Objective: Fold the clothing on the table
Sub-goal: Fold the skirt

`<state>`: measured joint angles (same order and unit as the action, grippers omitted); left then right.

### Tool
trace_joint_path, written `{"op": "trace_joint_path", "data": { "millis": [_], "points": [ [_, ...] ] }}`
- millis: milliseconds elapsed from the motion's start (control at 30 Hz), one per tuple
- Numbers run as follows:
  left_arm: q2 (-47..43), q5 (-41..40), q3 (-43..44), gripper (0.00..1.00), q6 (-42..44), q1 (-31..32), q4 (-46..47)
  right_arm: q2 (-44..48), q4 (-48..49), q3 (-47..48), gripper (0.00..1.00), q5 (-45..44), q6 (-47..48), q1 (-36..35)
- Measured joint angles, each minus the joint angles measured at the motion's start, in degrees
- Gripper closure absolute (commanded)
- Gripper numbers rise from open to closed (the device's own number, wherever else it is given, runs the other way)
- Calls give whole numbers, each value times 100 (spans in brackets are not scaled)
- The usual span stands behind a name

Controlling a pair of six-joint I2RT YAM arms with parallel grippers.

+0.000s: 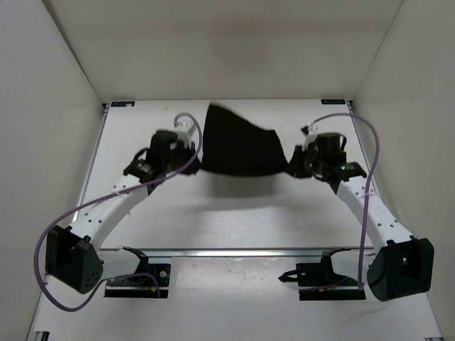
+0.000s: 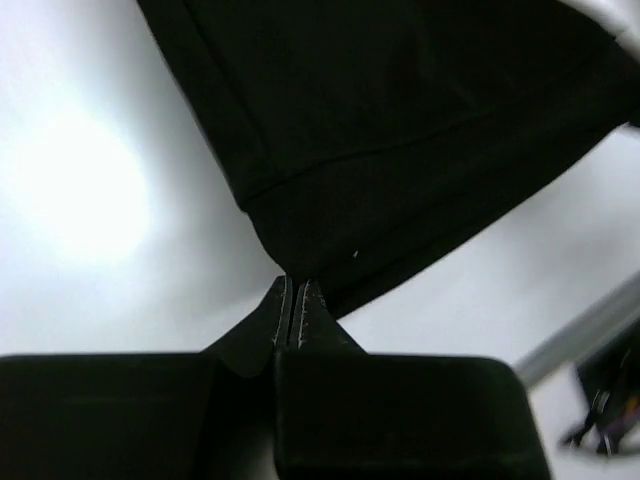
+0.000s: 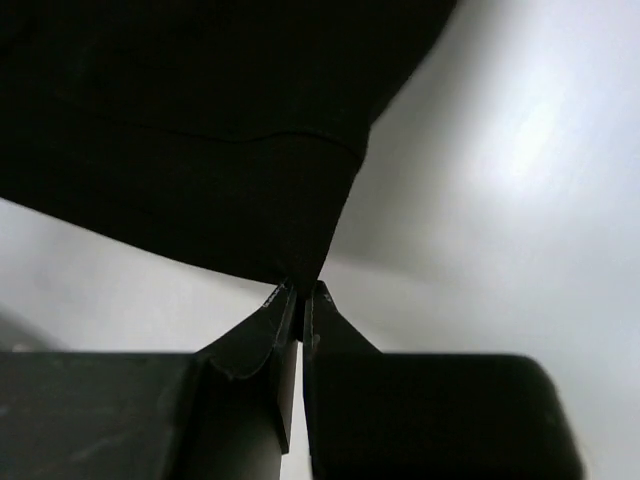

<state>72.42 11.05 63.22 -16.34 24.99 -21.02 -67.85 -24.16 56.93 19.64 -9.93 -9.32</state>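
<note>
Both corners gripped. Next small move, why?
Probably carry both held corners down and back toward the near side together: left gripper and right gripper are each shut on a near corner of the clothing, whose near edge hangs raised above the table.

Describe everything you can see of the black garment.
Plain, soft-looking black garment, no print; a stitched hem line shows in both wrist views. It is stretched between the arms: the left gripper is shut on one near corner, the right gripper on the other. Its near edge is lifted off the white table, casting a shadow there. Whether its far end touches the table cannot be told.
</note>
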Motion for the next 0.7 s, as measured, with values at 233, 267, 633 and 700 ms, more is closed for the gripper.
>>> {"op": "trace_joint_path", "data": {
  "millis": [233, 267, 633, 700],
  "points": [
    [-1755, 146, -2264, 100, -426, 201, -1366, 1276, -861, -1687, 100, 210, -1045, -1145],
    [-2059, 188, -2280, 100, -476, 181, -1506, 1491, -863, -1808, 100, 280, -1224, -1263],
    [111, 466, -1727, 100, -584, -291, -841, 238, -70, -2159, 100, 994, -1598, -341],
    [791, 485, -1388, 100, -538, -319, -850, -15, 11, -2157, 100, 1032, -1558, -282]
  ]
}}
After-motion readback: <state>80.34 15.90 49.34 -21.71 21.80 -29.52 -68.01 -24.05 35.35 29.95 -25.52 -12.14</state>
